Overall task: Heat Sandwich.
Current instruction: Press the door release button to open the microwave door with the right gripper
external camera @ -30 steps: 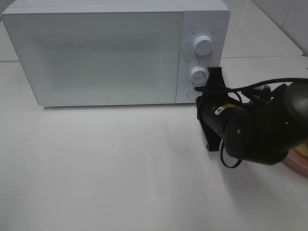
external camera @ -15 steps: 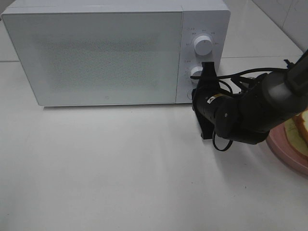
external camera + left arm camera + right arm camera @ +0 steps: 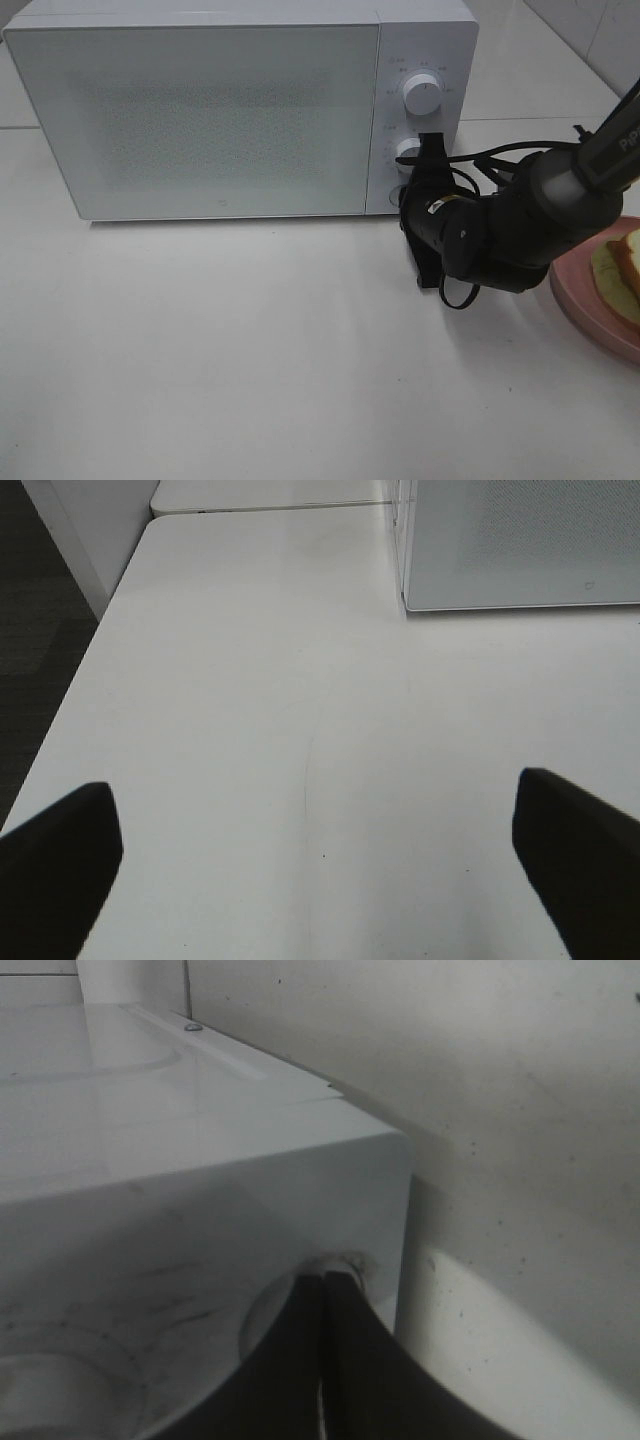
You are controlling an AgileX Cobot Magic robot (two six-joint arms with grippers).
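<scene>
the white box-shaped microwave oven (image 3: 200,120) stands with its speckled glass door closed, and the sandwich (image 3: 622,268) of thick white bread with a green layer lies on the round pink plate (image 3: 580,300) at the counter's (image 3: 250,350) right edge, well apart from the oven. the right gripper (image 3: 322,1290) is clenched on nothing, its joined tips set against the round button (image 3: 265,1325) low on the control panel, just below the lower white knob (image 3: 408,152). this looks like a push to release the door. the main risk is a push that lands off-centre: the narrow tips could skid off the button's rim onto the smooth panel, or ride up into the knob and turn a setting. too hard a push could shove the light oven back across the slick counter without the latch giving. if the door does spring, it would swing out over the bare counter in front. the arm's loose black cable hangs near the plate and could snag its rim. the left gripper (image 3: 310,780) hangs released over bare counter, too far off to steady anything.
</scene>
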